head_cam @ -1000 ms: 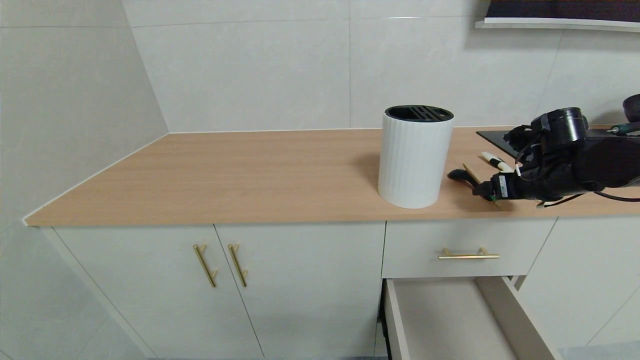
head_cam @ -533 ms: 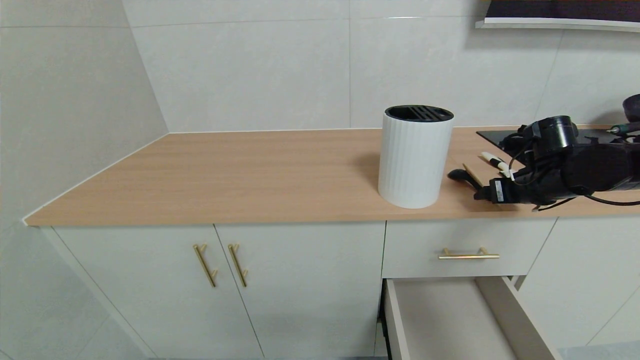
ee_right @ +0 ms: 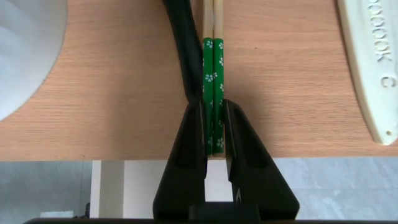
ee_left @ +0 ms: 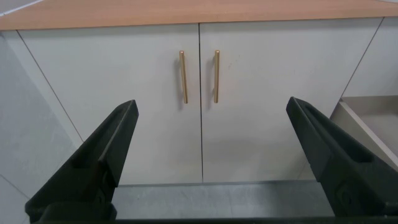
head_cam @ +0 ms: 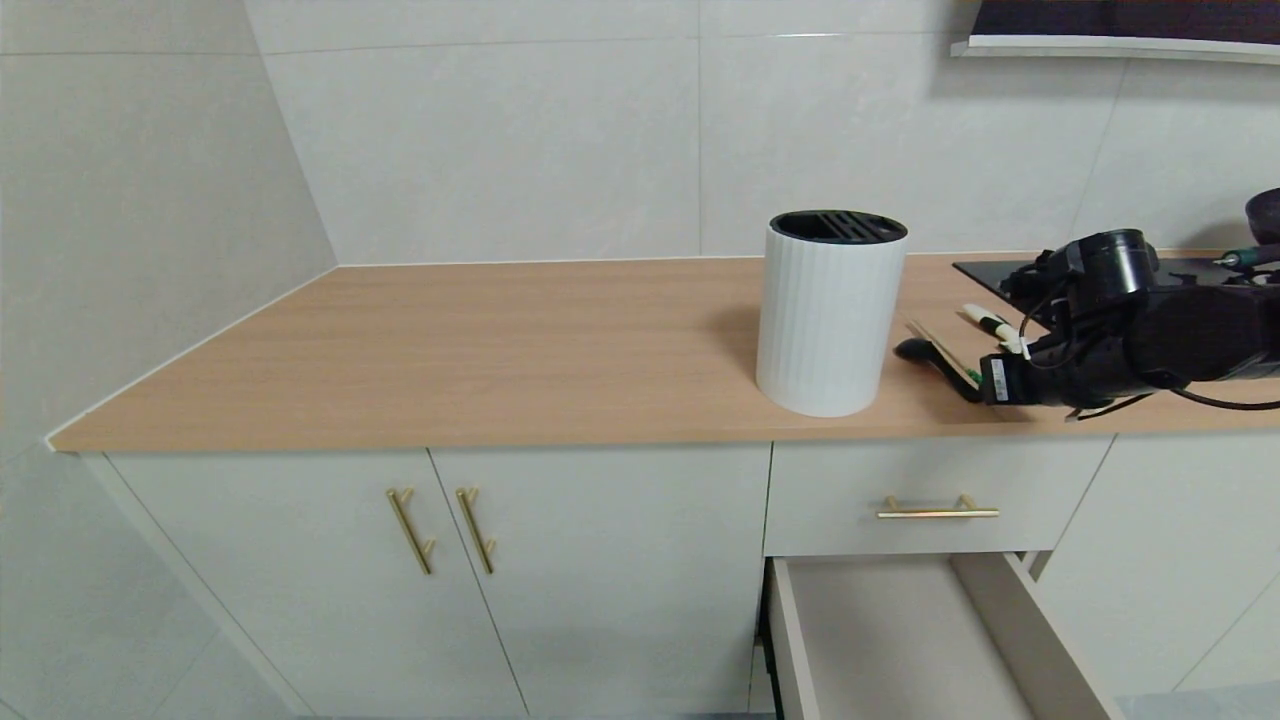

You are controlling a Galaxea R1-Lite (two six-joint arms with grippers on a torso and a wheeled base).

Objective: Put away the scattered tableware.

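over the last second the right gripper [head_cam: 985, 382] has drawn in a little from the near edge of the counter [head_cam: 500, 350] and settled its tips on the near ends of the 2 chopsticks [head_cam: 940, 348]. the green tips, which poked out below the fingers before, now sit between them. in the right wrist view the right gripper [ee_right: 214, 118] has its jaws pinched almost together around the green-patterned ends of the chopsticks [ee_right: 213, 62], both sticks side by side in the grip. the far ends of the pair have also swung slightly left and farther back, so the grasp appears to have taken.

the chopsticks lie just right of the white holder [head_cam: 828, 320], touching or nearly touching the black spoon [head_cam: 912, 349] on their left; a white-handled utensil [head_cam: 990, 322] lies farther right. whether the sticks are off the wood i cannot tell.

the left gripper [ee_left: 212, 106] is spread wide with nothing in it, low in front of the cabinet doors [ee_left: 261, 93].

the pick looks done; lifting and carrying to the holder or the open drawer [head_cam: 900, 640] is probably next.
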